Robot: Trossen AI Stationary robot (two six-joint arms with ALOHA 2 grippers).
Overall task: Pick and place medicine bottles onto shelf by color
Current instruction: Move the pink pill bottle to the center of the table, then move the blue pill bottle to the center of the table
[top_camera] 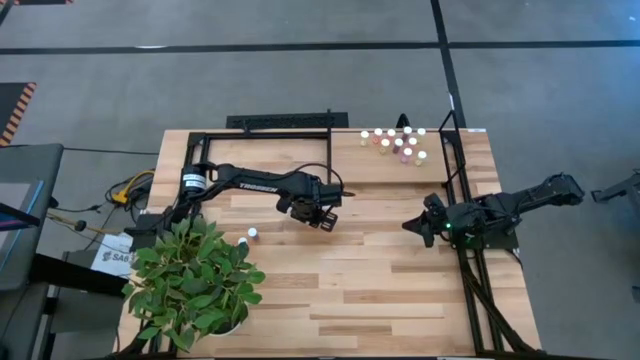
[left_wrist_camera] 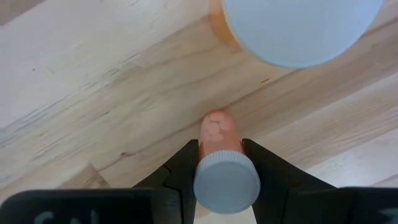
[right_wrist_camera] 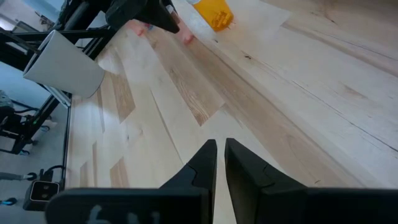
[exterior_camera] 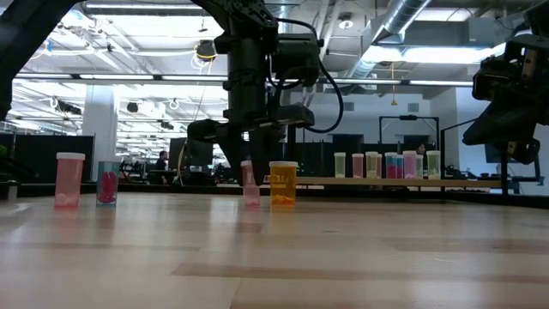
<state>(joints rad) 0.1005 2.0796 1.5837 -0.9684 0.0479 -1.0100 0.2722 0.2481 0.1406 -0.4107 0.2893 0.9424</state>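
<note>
Medicine bottles: about ten stand clustered on the shelf (top_camera: 300,140) around its middle. One pink vial (left_wrist_camera: 219,149) is clamped in the left hand (top_camera: 322,212) mid-desk, just beside the larger orange bottle (exterior_camera: 283,182). Right hand (right_wrist_camera: 219,155) hangs over the desk's (top_camera: 380,290) right side, fingers nearly together, holding nothing.

left arm (top_camera: 262,181): white "TROSSEN" lettering along the link
white sheet (top_camera: 113,255): dark "SA…", rest cut off
orange bottle (exterior_camera: 283,183): label print unreadable

Pink vial (left_wrist_camera: 221,162) upright mid-table, beside larger orange bottle (exterior_camera: 283,182), vials (top_camera: 398,142) clustered on shelf (top_camera: 300,150)
</note>
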